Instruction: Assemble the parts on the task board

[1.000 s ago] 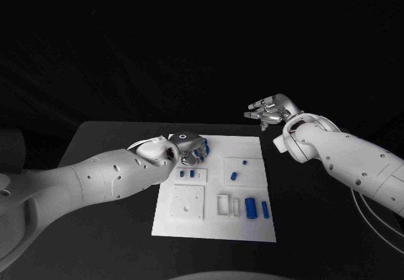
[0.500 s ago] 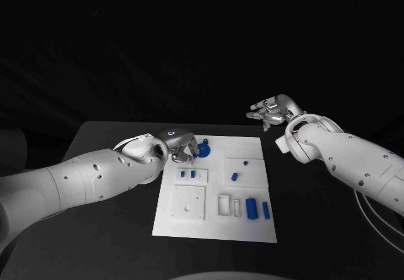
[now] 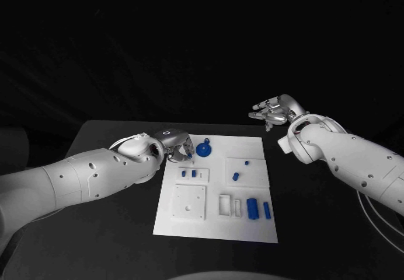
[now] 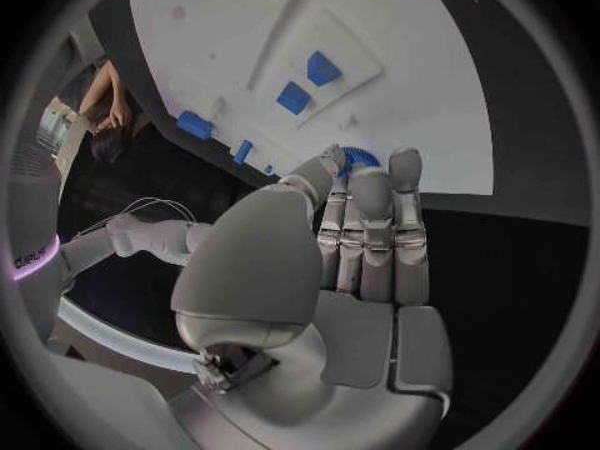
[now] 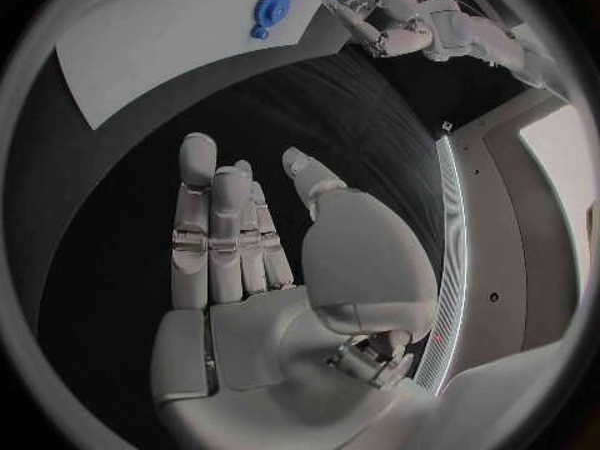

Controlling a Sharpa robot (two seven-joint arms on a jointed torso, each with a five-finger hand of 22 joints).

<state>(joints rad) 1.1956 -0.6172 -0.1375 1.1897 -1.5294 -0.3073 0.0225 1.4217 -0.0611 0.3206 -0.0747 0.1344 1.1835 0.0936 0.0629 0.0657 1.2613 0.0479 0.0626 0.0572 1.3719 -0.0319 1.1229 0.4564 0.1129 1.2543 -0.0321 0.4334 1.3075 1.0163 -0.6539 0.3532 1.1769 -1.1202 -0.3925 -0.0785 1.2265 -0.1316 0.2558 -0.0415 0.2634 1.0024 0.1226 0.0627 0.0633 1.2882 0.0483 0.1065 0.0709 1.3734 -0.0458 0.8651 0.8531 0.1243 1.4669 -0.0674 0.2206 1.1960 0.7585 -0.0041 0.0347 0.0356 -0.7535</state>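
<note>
Your left hand [image 3: 175, 146] hangs at the board's [image 3: 215, 227] far left corner; in the head view its fingers are bunched and hard to read, but the left wrist view shows them straight, side by side, tips at the board's edge, holding a small blue part. That same wrist view hides most of the round blue part behind the fingertips [image 4: 371, 185].

On the board you can count one round blue part [image 3: 205, 153] near the far edge, just beside the left hand and apart from it, two small parts [image 3: 188, 173] in the left tray, two more [image 3: 238, 172] in the right tray, and two long bars [image 3: 257, 208] at the near right. The smallest pieces are too small to make out in shape.

Your right hand [image 3: 274, 112] is raised past the board's far right corner, well apart from it, fingers loosely spread and empty.

Since a second ago, the left hand has drawn back leftward off the round part, which now lies uncovered. The right hand has barely moved.
</note>
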